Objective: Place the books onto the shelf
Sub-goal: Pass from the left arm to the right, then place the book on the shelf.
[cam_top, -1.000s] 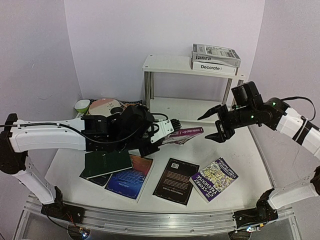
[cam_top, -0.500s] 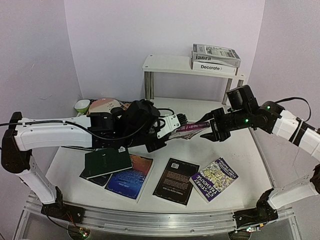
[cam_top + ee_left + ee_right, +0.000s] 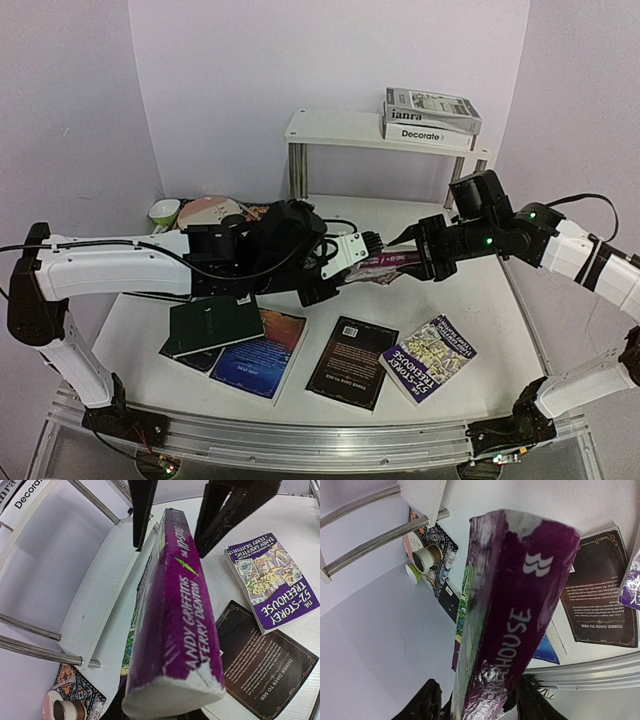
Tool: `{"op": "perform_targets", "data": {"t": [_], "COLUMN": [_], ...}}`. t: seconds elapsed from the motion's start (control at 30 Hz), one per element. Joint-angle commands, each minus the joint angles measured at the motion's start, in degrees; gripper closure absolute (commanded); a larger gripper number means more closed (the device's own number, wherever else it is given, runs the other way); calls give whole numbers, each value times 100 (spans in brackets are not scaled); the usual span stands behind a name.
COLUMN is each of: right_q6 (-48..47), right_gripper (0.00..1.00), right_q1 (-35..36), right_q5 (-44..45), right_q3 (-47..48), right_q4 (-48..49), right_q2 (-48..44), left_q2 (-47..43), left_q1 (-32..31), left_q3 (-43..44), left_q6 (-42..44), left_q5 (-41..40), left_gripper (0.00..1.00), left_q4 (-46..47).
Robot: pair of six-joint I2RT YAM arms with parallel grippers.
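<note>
Five books lie flat near the desk's (image 3: 480,300) front edge: a dark green book (image 3: 212,325), a dark book partly under it, a blue book (image 3: 258,358), a black book (image 3: 350,362) and a purple Treehouse book (image 3: 430,357). Beyond them both arms stretch inward. The left end effector (image 3: 350,262) is clamped on a purple paperback (image 3: 385,265) lifted above the desk. The right end effector (image 3: 420,255) straddles the paperback's far end, but I cannot tell if it grips. Behind, the shelf (image 3: 340,128) carries Decorate (image 3: 425,134) under janra (image 3: 430,104).

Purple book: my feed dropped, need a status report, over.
Left tool shut on purple book, held aloft. Right tool straddles its far end, grip unclear. Way to shelf looks open.
</note>
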Motion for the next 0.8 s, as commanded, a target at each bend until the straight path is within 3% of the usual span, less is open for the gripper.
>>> {"op": "perform_targets", "data": {"t": [0.0,0.13,0.17,0.2,0.27,0.33,0.6,0.77], "right_q6": [41,98,100,110,91,-79,-1257,-1621], "right_gripper": [59,89,96,100,100,100,100,100], "right_q1": [32,33,37,38,39,21,-333,-526], "right_q5": [0,88,148,212,402,706,1669,2086], "right_q3": [-15,-131,-172,-213,-321,-405,-290,-564], "right_q4": [125,126,126,126,126,126,264,1574], "right_q2": [42,-41,-75,-103,-179,-260,-214,92], "left_q2": [-108,-138,-146,-154,-189,-285,-1093,-1506], "left_q1": [-10,-5,-5,-6,-13,-8,-8,11], "left_q3": [433,379,354,332,270,166,-416,-568], "left_q6": [-18,-85,-93,-119,-253,-475,-1521,-2642], "left_q5": [-49,3,0,-35,-134,-183,51,38], "left_gripper": [100,94,86,69,42,31,22,19], "left_q4": [720,727,721,725,712,711,423,-132]}}
